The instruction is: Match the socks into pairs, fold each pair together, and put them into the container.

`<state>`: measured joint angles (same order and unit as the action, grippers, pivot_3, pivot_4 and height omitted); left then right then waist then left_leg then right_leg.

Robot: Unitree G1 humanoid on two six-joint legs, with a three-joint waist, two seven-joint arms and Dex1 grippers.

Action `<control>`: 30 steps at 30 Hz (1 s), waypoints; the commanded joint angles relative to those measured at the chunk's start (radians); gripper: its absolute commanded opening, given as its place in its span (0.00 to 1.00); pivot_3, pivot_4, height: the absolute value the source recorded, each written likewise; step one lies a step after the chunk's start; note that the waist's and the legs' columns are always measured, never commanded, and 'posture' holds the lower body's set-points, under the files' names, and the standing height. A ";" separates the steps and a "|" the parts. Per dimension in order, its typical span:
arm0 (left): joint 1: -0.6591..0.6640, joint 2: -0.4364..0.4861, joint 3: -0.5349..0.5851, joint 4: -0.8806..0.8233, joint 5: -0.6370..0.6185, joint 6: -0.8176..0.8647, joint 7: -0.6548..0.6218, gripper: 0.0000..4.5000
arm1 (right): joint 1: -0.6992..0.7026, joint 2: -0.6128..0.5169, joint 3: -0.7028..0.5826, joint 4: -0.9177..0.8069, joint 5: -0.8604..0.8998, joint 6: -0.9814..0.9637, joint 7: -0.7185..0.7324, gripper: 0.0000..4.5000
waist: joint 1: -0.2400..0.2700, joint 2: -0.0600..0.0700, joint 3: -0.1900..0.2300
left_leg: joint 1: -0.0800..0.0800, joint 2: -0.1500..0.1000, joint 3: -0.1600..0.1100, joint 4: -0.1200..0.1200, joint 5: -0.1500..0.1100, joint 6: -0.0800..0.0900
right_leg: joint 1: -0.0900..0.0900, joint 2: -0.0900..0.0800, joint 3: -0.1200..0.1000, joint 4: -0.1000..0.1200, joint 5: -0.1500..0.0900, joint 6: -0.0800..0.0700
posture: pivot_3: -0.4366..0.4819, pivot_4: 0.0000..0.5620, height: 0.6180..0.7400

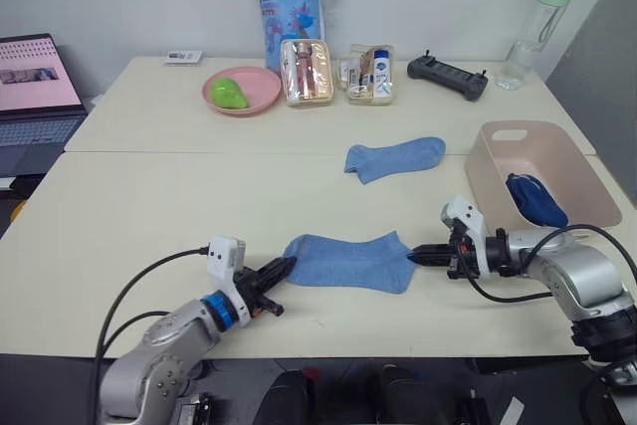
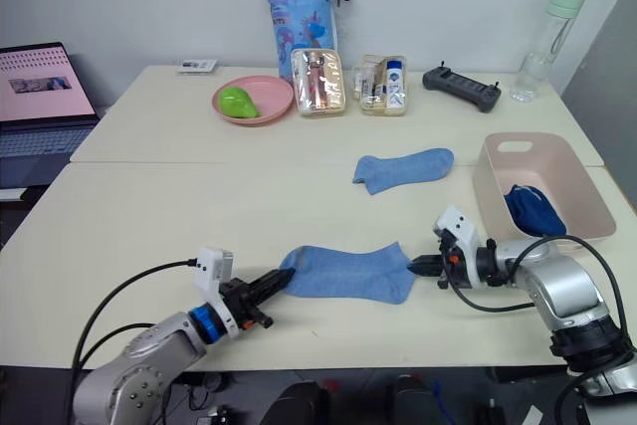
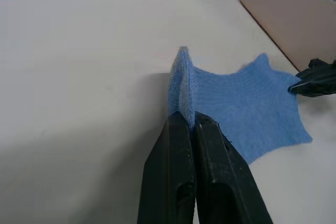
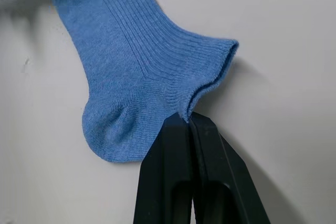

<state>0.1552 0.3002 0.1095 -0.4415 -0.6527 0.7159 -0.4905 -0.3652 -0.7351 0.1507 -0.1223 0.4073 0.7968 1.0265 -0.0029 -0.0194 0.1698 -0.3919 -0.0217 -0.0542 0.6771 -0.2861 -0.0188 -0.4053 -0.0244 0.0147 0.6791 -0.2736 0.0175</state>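
A sky blue sock (image 1: 353, 260) lies flat near the table's front edge, stretched between both grippers. My left gripper (image 1: 287, 266) is shut on its toe end, and the left wrist view shows the fabric (image 3: 181, 90) pinched up between the fingers. My right gripper (image 1: 415, 257) is shut on the cuff edge (image 4: 210, 77). A second sky blue sock (image 1: 393, 157) rests further back, at mid-table. The pale pink container (image 1: 498, 181) stands at the right and holds dark blue socks (image 1: 534, 199).
At the back stand a round pink plate (image 1: 261, 92) with a green fruit, two clear toiletry pouches (image 1: 306, 72), a patterned blue bag (image 1: 289, 7), a black controller (image 1: 448, 77) and a bottle (image 1: 535, 32). A laptop (image 1: 35, 97) sits at the far left.
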 commanded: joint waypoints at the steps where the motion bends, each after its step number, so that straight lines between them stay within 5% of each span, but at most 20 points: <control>1: 0.026 -0.021 -0.027 -0.051 0.011 -0.025 0.030 0.01 | -0.012 0.002 -0.013 -0.006 0.001 -0.016 -0.004 0.00 | 0.000 0.000 0.000 | 0.000 0.000 0.000 0.000 0.000 0.000 | 0.000 0.000 0.000 0.000 0.000 0.000 | 0.48 0.27 1.00; 4: 0.046 -0.030 -0.038 -0.056 0.016 -0.037 0.047 0.01 | -0.016 0.012 -0.028 -0.005 0.005 -0.025 -0.017 0.00 | 0.000 0.000 0.000 | 0.000 0.000 0.000 0.000 0.000 0.000 | 0.000 0.000 0.000 0.000 0.000 0.000 | 0.48 0.27 1.00; 12: 0.062 0.091 0.097 -0.062 -0.013 -0.063 -0.006 0.55 | -0.011 -0.011 -0.071 -0.061 -0.029 -0.162 -0.034 0.60 | -0.001 0.000 0.000 | 0.000 0.000 0.000 0.000 0.000 0.000 | 0.000 0.001 0.000 0.000 0.000 0.000 | 0.48 0.27 1.00; 16: 0.025 0.226 0.143 -0.072 -0.016 -0.111 -0.135 0.55 | -0.025 0.065 -0.071 -0.132 -0.014 -0.200 -0.087 0.60 | -0.003 0.000 0.000 | 0.001 0.002 0.000 0.000 0.000 0.000 | 0.000 0.002 0.000 0.000 0.000 0.000 | 0.48 0.27 1.00; 18: -0.029 0.255 0.105 -0.069 -0.003 -0.135 -0.175 0.56 | -0.020 0.105 -0.030 -0.137 -0.063 -0.259 -0.113 0.51 | -0.001 0.000 0.000 | 0.001 0.001 0.000 0.000 0.000 0.000 | 0.000 0.002 0.000 0.000 0.000 0.000 | 0.48 0.27 1.00; 25: -0.196 0.283 -0.192 0.102 0.307 -0.365 -0.253 0.15 | 0.028 0.231 0.105 -0.039 -0.187 -0.447 -0.148 0.01 | 0.002 0.000 -0.001 | 0.000 -0.001 0.001 0.000 0.000 0.000 | 0.000 0.001 0.001 -0.001 0.000 0.000 | 0.48 0.27 1.00; 27: -0.206 0.268 -0.222 0.174 0.352 -0.401 -0.243 0.00 | 0.056 0.222 0.123 -0.013 -0.223 -0.492 -0.145 0.00 | 0.001 0.000 -0.001 | 0.000 0.000 0.000 -0.001 0.000 0.000 | 0.000 0.001 0.000 -0.001 0.000 0.000 | 0.48 0.27 1.00; 30: -0.189 0.267 -0.233 0.253 0.395 -0.436 -0.239 0.00 | 0.100 0.199 0.116 0.019 -0.253 -0.536 -0.144 0.00 | -0.001 0.000 -0.001 | 0.001 0.000 0.000 0.000 0.000 0.000 | 0.000 0.001 0.000 0.000 0.000 0.000 | 0.48 0.27 1.00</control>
<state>-0.0430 0.5606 -0.1269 -0.2013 -0.2849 0.3144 -0.7301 -0.2714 -0.5227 0.2807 -0.0956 0.1667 0.3003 0.8838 -0.0038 -0.0192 0.1693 -0.3912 -0.0214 -0.0538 0.6766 -0.2860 -0.0190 -0.4057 -0.0234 0.0150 0.6794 -0.2737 0.0173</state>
